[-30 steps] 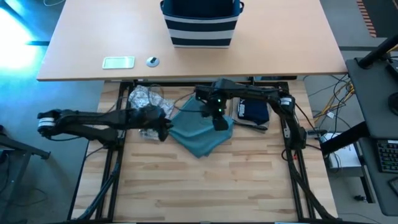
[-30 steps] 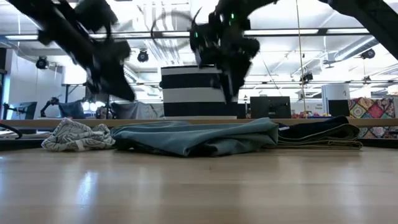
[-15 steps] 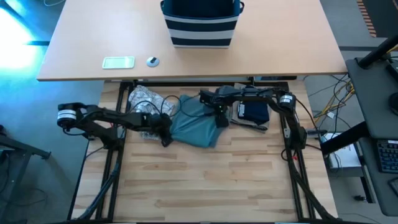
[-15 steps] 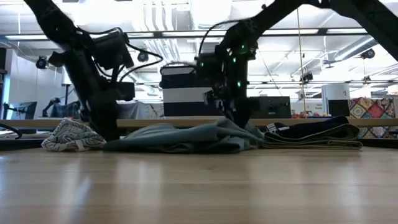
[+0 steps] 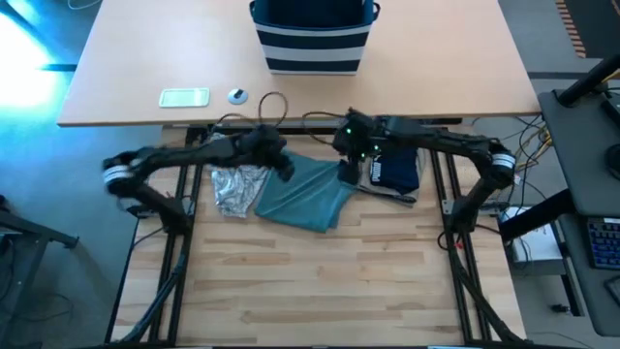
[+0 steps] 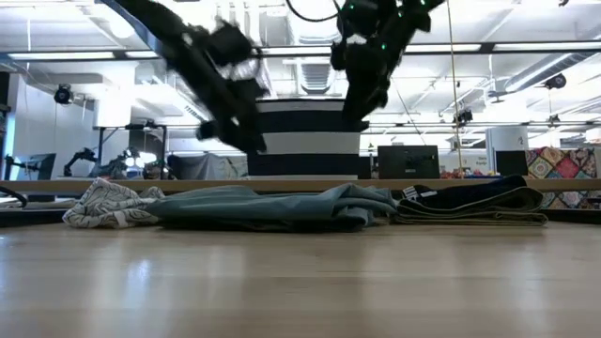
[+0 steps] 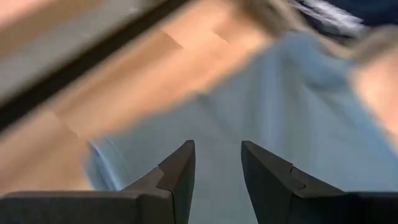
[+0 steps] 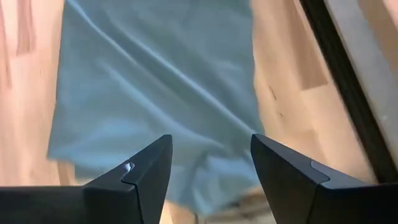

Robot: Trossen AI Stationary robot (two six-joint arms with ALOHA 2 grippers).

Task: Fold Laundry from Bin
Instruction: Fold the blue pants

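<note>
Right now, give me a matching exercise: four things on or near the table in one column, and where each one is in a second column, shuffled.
Things:
1. teal garment
2. grey-white patterned garment
3. navy garment with white print
4. striped bin

Places:
A. on the far desk, beyond the work table
B. at the left end of the row of clothes
C. at the right end of the row, on a tan piece
D. in the middle, below both raised grippers

Pairs: 1-D, 2-B, 3-C, 4-A
</note>
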